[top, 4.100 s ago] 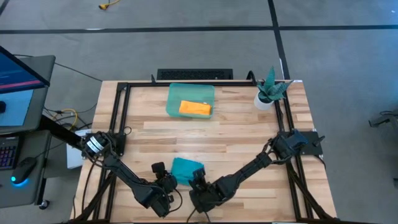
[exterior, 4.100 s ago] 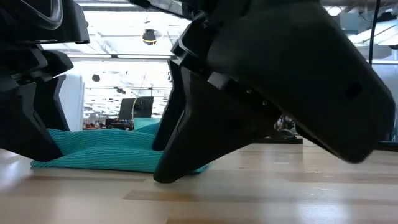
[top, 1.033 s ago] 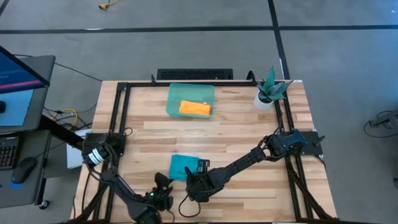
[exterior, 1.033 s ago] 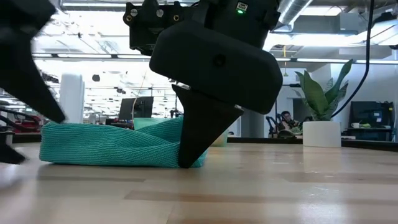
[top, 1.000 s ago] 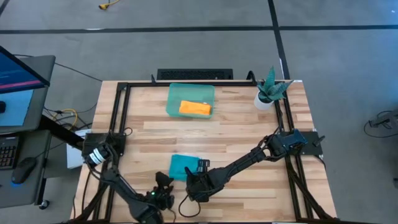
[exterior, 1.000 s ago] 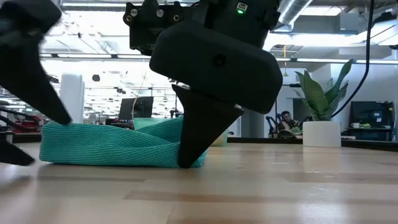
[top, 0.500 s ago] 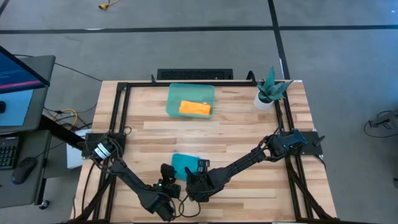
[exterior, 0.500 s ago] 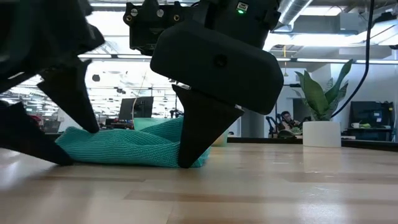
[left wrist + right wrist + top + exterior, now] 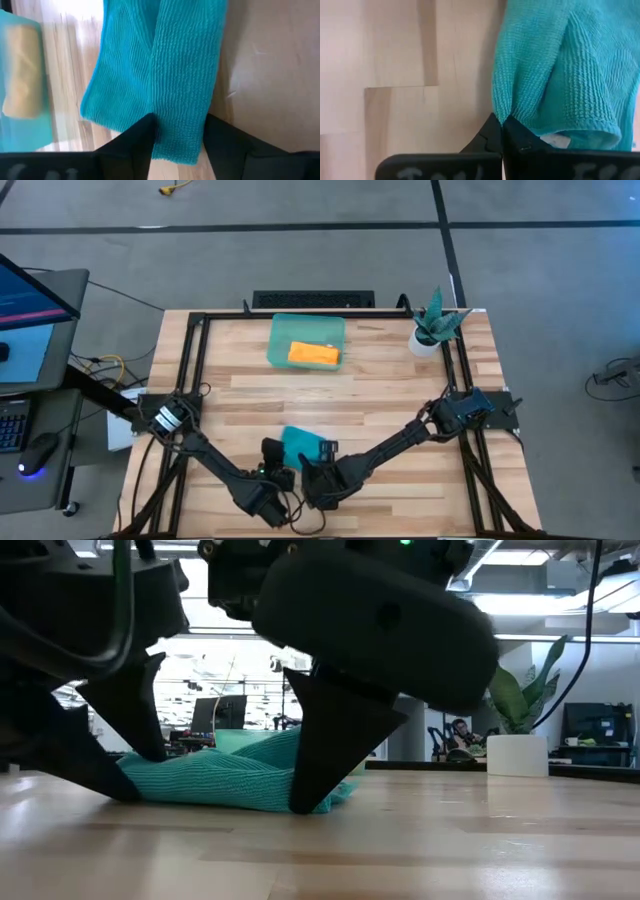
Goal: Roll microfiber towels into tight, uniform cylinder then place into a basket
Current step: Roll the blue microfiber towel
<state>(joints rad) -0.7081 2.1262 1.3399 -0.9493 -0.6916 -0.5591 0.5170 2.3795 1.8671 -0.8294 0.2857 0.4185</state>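
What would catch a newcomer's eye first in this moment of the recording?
The teal towel bunched at the near middle of the table, with both grippers on it: the right gripper pinches one edge with shut fingers, while the left gripper straddles another edge. Farther back, the orange towel lies in the pale-green basket, and a potted plant stands at the far right corner.

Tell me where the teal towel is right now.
In the high view the teal towel lies near the table's front edge, between the left tool and right tool, well in front of the basket.
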